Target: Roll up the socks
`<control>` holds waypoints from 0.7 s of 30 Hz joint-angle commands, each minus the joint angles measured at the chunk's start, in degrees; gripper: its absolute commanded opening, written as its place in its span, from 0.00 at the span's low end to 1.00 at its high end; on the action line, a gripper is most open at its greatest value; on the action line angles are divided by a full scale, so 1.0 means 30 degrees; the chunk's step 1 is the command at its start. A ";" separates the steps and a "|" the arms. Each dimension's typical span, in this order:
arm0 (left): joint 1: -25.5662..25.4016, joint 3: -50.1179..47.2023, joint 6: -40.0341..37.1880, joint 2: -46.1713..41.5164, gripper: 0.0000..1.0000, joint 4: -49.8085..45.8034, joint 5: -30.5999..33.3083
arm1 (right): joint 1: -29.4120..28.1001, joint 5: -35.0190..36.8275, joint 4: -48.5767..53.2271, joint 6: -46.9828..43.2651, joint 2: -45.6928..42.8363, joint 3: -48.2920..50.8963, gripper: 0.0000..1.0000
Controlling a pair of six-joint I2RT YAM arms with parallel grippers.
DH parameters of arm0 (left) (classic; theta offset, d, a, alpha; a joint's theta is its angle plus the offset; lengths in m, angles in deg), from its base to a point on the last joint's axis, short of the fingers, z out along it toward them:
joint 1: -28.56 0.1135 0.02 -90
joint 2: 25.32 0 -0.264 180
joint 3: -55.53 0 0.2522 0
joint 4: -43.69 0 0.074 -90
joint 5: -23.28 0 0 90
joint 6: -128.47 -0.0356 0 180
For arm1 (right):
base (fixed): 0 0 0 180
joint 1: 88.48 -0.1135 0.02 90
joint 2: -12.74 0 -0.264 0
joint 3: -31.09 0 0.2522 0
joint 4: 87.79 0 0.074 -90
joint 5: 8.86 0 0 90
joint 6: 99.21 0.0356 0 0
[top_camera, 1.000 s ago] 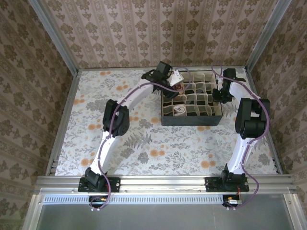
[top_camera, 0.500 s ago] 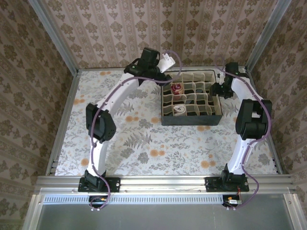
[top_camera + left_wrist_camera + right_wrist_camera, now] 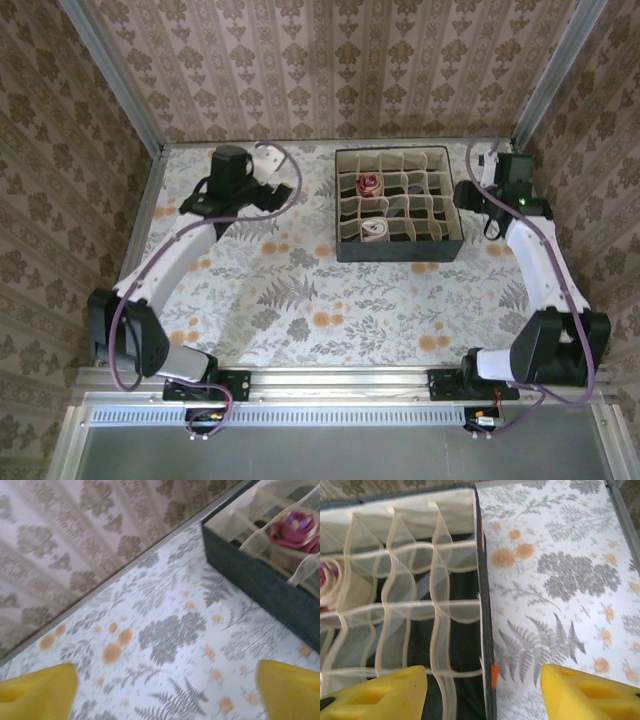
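Note:
The socks sit rolled up in a dark organizer box (image 3: 398,254) with cream mesh cells. A maroon roll (image 3: 370,184) fills a cell at the back left, and a cream-tan roll (image 3: 377,232) lies in a front cell. My left gripper (image 3: 280,192) hovers over the floral table left of the box, open and holding nothing. In the left wrist view the yellow fingertips (image 3: 39,690) stand far apart, and the maroon roll (image 3: 295,529) is at the upper right. My right gripper (image 3: 468,196) is open high above the box's right wall (image 3: 485,630), empty.
The floral tablecloth (image 3: 300,290) spreads left of and in front of the box. Patterned walls close the back and both sides. A metal rail (image 3: 340,380) runs along the near edge by the arm bases. Most mesh cells (image 3: 415,625) hold nothing.
My left arm has swung away from the maroon roll's cell, out to the left over the table. The right arm has lifted up from the box's right wall.

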 commanded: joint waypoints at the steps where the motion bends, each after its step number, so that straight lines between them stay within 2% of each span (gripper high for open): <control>1: 0.0658 -0.3224 0.1109 -0.2446 1.00 0.1761 0.0952 | -0.0100 0.1821 -0.3026 0.0675 -0.2458 0.3308 0.71; 5: 0.1785 -0.7416 0.1912 -0.5239 1.00 0.3017 0.1538 | -0.0100 0.3135 -0.6446 0.1045 -0.5132 0.7564 0.86; 8: 0.2710 -0.9989 0.2626 -0.6446 1.00 0.4461 0.1925 | -0.0100 0.2636 -0.9991 0.0739 -0.6467 1.0686 1.00; 11: 0.3453 -1.1722 0.3318 -0.6670 1.00 0.5884 0.2221 | -0.0100 0.1880 -1.3773 0.0657 -0.6925 1.3268 1.00; 14: 0.3822 -1.2786 0.3820 -0.6077 1.00 0.7708 0.2568 | -0.0100 0.1241 -1.5875 0.0903 -0.6451 1.4496 1.00; 21: 0.4119 -1.3774 0.3264 -0.2218 1.00 1.2516 0.1707 | -0.0159 0.0354 -2.1529 0.1672 -0.4561 1.5925 1.00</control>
